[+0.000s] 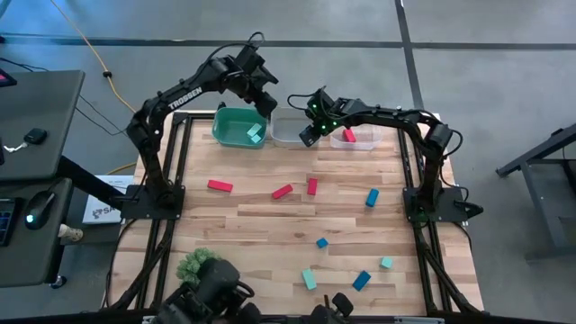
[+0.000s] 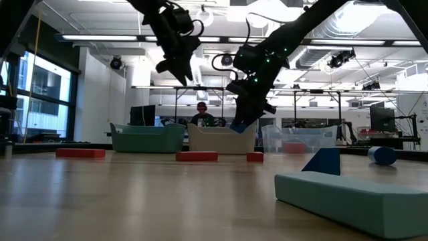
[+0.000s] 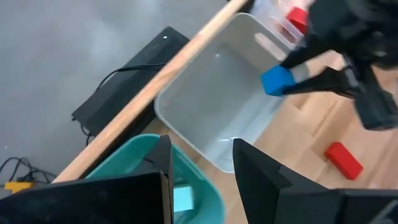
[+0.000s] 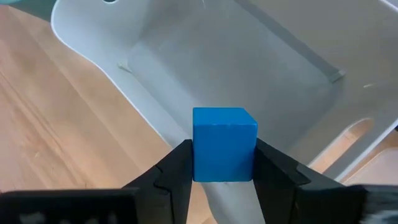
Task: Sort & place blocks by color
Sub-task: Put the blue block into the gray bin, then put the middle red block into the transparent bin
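My right gripper (image 4: 224,180) is shut on a blue cube (image 4: 224,144) above the near rim of the grey bin (image 1: 286,131), which stands between the teal bin (image 1: 236,126) and the clear bin (image 1: 353,139). My left gripper (image 3: 202,165) is open and touches nothing, up over the teal bin's right end, where a light teal block (image 3: 182,199) lies inside. A red block (image 1: 349,135) lies in the clear bin. Red (image 1: 220,186), blue (image 1: 372,197) and teal (image 1: 309,279) blocks lie flat on the table. My right gripper pinches the blue cube between its two fingers, one on each of two opposite side faces (image 4: 198,149). The fingers slant down from the table's right side. The cube is lifted clear, hanging over the grey bin's near wall (image 3: 277,81).
More red blocks (image 1: 283,191) (image 1: 311,186) lie mid-table; blue (image 1: 321,243) (image 1: 361,281) and teal (image 1: 385,263) blocks lie toward the near right. A green spiky ball (image 1: 193,264) sits near the near left corner. The three bins line the far edge. A person shows beyond the table (image 2: 201,115).
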`<action>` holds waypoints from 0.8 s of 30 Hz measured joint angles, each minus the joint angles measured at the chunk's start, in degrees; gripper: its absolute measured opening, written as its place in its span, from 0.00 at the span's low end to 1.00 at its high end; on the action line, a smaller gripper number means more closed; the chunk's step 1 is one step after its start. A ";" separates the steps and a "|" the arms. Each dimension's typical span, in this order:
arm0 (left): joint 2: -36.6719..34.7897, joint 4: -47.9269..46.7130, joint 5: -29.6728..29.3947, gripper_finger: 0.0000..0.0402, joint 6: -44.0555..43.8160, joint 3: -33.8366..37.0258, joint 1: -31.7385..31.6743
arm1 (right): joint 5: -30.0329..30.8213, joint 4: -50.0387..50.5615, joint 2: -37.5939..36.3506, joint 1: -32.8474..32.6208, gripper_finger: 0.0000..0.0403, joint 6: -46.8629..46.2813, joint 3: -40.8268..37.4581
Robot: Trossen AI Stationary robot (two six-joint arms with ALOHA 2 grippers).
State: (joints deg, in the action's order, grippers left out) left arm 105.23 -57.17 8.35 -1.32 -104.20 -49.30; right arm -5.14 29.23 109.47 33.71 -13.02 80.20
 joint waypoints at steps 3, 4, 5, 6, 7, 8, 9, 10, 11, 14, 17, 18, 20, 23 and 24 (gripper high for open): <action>0.00 -0.04 -0.03 0.22 0.00 0.00 -1.06 | -0.01 -0.02 0.00 0.00 0.33 -0.05 0.00; 0.00 -0.05 0.01 0.22 0.02 0.00 -1.38 | -0.03 -0.02 0.00 0.00 0.33 -0.20 0.00; 0.00 -0.06 0.01 0.22 0.02 0.00 -1.59 | -0.07 -0.03 0.00 0.00 0.33 -0.25 0.00; 0.00 -0.04 0.05 0.22 0.20 0.00 -1.74 | -0.23 -0.04 0.00 0.00 0.33 -0.24 0.00; 0.00 -0.06 0.03 0.22 0.81 0.00 -1.89 | -0.73 -0.05 0.00 0.00 0.34 -0.30 0.00; 0.00 -0.05 0.04 0.22 1.62 0.00 -2.06 | -1.20 -0.09 0.00 0.00 0.35 -0.44 0.00; 0.00 -0.06 0.04 0.22 2.30 0.00 -2.10 | -1.52 -0.08 0.00 0.00 0.37 -0.46 0.00; 0.00 -0.06 0.03 0.23 2.86 0.00 -2.11 | -1.73 -0.08 0.00 0.00 0.39 -0.63 0.00; 0.00 -0.04 0.00 0.23 3.45 0.00 -2.12 | -1.82 -0.09 0.00 0.00 0.41 -1.22 0.00; 0.00 0.06 0.04 0.25 5.27 0.00 -2.08 | -1.83 -0.24 0.00 0.00 0.47 -2.15 0.00; 0.00 0.71 0.11 0.29 6.04 0.00 -2.04 | -1.82 -0.17 -0.22 0.00 0.50 -2.87 -0.02; 0.00 1.00 0.09 0.30 6.01 0.00 -2.05 | -1.97 -0.20 -0.46 0.00 0.51 -3.24 -0.02; 0.00 1.27 0.00 0.33 4.82 0.00 -2.08 | -2.47 -0.17 -1.20 0.00 0.51 -3.66 -0.02; -0.03 0.98 0.02 0.35 2.24 0.00 -2.08 | -2.43 -0.21 -2.81 0.00 0.51 -4.89 -0.02; -0.11 0.56 0.01 0.36 1.73 0.00 -2.08 | -2.43 -0.21 -3.51 0.05 0.51 -4.96 -0.02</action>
State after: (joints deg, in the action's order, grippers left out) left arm 105.12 -56.61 8.36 0.41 -104.20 -51.37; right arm -7.57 29.02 105.96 33.77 -17.97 80.18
